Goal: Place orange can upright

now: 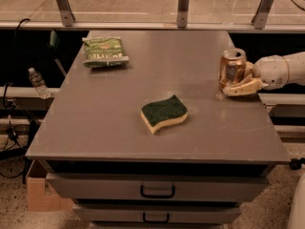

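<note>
The orange can (232, 67) stands upright on the grey table (157, 75) near its right edge, silver top facing up. My gripper (235, 83) reaches in from the right on a white arm (281, 70). It is opening around the can's lower half. One pale finger (242, 88) lies along the can's front at the base, and the other is hidden behind the can.
A green-topped yellow sponge (164, 113) lies mid-table. A green snack bag (103, 51) lies at the back left. Drawers (157, 191) sit under the front edge. A water bottle (37, 83) stands on a ledge to the left. A railing runs behind the table.
</note>
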Robot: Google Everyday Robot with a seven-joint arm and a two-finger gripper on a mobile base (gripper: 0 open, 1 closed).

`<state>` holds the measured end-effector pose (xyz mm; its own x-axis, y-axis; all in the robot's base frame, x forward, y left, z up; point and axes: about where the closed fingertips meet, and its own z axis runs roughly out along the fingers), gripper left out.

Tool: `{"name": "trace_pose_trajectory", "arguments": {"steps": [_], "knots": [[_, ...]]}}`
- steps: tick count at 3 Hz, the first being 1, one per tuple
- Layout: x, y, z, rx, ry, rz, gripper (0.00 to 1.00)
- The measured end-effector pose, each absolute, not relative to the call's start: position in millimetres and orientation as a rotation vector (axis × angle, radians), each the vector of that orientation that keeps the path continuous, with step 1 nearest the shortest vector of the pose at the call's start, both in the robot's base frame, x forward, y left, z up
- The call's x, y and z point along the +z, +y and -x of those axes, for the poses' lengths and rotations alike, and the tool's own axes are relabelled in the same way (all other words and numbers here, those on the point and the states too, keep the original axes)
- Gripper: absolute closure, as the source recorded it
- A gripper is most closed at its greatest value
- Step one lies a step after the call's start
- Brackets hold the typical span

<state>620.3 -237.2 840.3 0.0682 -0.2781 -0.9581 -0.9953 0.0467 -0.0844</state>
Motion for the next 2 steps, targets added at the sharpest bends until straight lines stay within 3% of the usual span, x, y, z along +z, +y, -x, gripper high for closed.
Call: {"name": "trace_pose_trajectory", "arguments": {"steps": [1,2], "knots": [[830.9,-254.7,-625.2,0.935,1.416,1.394,0.04],[829.6,-270.2,-630.7,0.915,1.456,1.358,0.0]]}}
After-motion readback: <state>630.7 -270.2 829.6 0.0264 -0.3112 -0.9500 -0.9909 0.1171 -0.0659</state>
